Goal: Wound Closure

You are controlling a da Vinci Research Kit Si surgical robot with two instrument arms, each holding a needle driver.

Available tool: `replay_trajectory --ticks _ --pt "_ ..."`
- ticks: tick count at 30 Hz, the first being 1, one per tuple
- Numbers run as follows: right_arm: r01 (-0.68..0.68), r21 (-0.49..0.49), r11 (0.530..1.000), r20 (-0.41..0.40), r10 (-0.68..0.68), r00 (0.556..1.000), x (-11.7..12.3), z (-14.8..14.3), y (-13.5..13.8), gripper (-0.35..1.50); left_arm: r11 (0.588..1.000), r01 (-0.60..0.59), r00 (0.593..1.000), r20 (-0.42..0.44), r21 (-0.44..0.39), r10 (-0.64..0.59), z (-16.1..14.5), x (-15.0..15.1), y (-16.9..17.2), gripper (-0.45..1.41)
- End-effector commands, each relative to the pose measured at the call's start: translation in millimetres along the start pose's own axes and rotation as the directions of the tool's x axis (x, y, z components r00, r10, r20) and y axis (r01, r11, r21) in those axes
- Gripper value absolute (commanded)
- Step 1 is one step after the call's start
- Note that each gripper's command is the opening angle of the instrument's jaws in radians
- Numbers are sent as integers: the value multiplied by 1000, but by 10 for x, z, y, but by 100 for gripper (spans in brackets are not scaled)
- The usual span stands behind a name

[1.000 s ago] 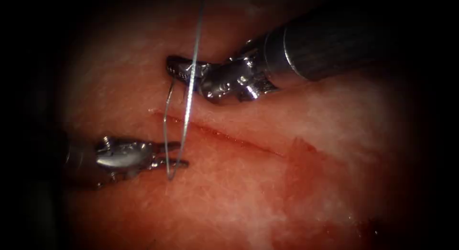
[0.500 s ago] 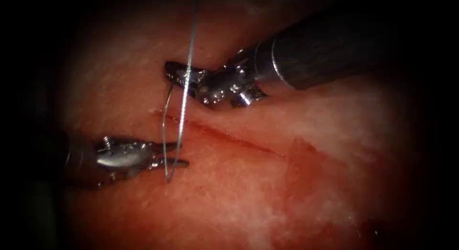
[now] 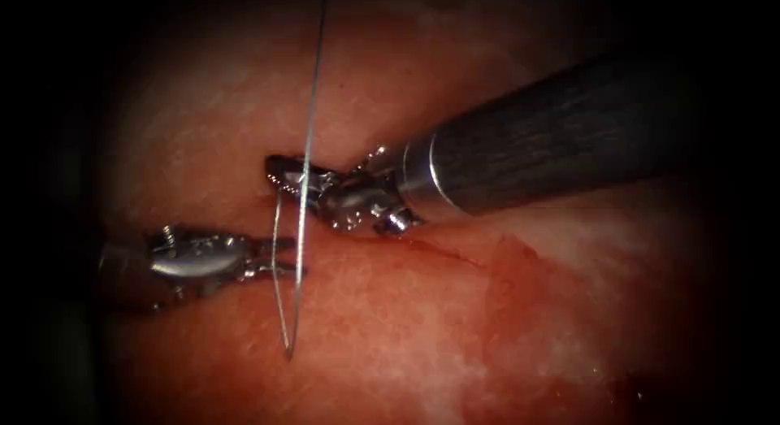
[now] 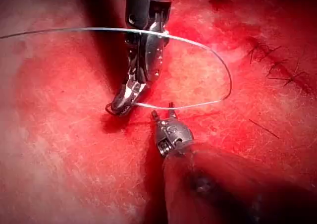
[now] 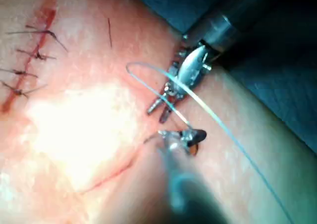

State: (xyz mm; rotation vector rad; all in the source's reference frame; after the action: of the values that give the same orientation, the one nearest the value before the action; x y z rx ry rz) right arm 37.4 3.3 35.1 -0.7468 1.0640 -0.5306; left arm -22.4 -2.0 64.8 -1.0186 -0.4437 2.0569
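At the cut's left end on the red, glistening pork tissue, the right arm's steel needle driver has its jaws closed, tips hidden against the tissue. The thin pale thread loops past the left arm's tool, jaws slightly parted, empty. I can't make out the needle.

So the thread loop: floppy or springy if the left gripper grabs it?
Probably springy: the thread holds a smooth open loop from the right gripper, apparently shut on it, instead of draping on the tissue. Likely slippery and very light: thin and glossy. The left gripper is open beside it, holding nothing.
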Motion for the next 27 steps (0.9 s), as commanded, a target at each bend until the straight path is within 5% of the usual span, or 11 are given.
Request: replay_trajectory --ticks 1,17,27 --pt "1 3 1000 8 -1 1000 12 -2 -20 -35 1000 4 1000 3 -1 -3 5 -11 7 2" --pt "-43 2 999 67 43 997 10 -16 -24 -35 1000 4 1000 5 0 -4 5 -10 7 0" --pt "-214 20 977 122 210 970 1 -15 -29 -35 1000 4 1000 5 0 -4 6 -10 7 0"
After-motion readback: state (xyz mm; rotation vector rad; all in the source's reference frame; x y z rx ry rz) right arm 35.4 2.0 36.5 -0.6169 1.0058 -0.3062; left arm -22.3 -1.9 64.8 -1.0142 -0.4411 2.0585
